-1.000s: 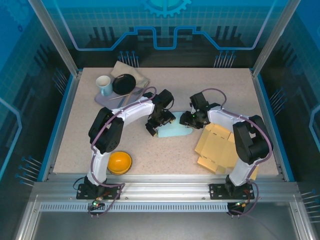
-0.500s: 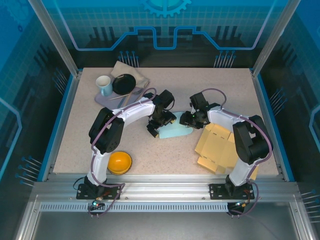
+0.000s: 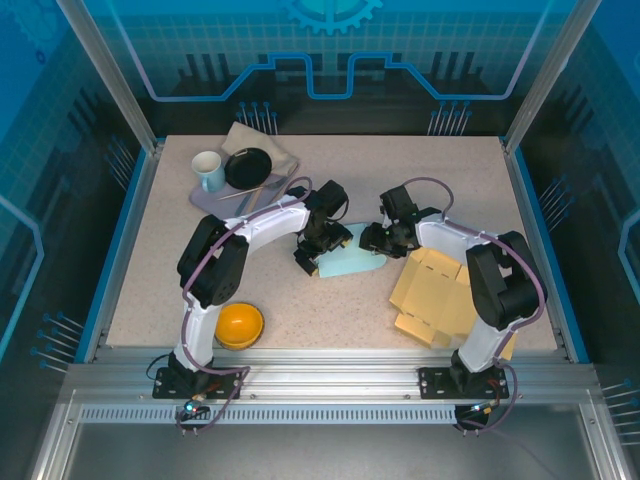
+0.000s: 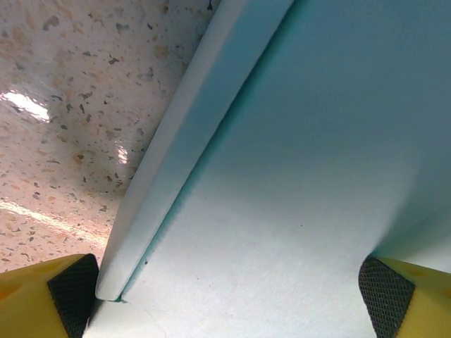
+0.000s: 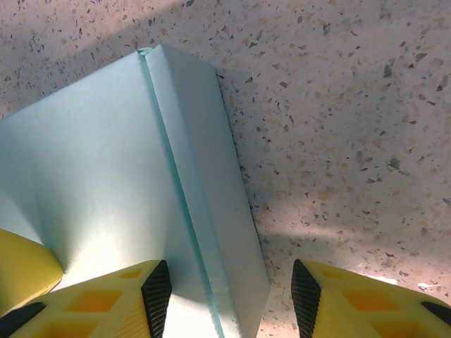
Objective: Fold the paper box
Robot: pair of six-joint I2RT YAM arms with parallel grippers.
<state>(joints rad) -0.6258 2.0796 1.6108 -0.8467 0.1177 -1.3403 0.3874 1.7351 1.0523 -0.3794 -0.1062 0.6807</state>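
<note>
The paper box (image 3: pixel 348 263) is a flat pale blue sheet lying mid-table between both arms. My left gripper (image 3: pixel 316 250) is at its left edge, open wide, with the sheet (image 4: pixel 296 176) and a raised side flap (image 4: pixel 176 141) spanning the space between the pads (image 4: pixel 70 292). My right gripper (image 3: pixel 376 240) is at the box's right end. In the right wrist view its jaws (image 5: pixel 231 296) stand apart astride a folded flap (image 5: pixel 211 183). The left pad (image 5: pixel 156 292) rests by the main panel (image 5: pixel 91 162), and a gap shows beside the right pad.
A flat tan cardboard blank (image 3: pixel 435 295) lies right of the box under the right arm. An orange bowl (image 3: pixel 240 323) sits near the front left. At the back left are a mug (image 3: pixel 208 170), a black plate (image 3: pixel 248 167), a grey tray (image 3: pixel 205 198) and a cloth (image 3: pixel 275 150).
The left gripper and the box's left edge have shifted very slightly to the right. The right arm has held still.
</note>
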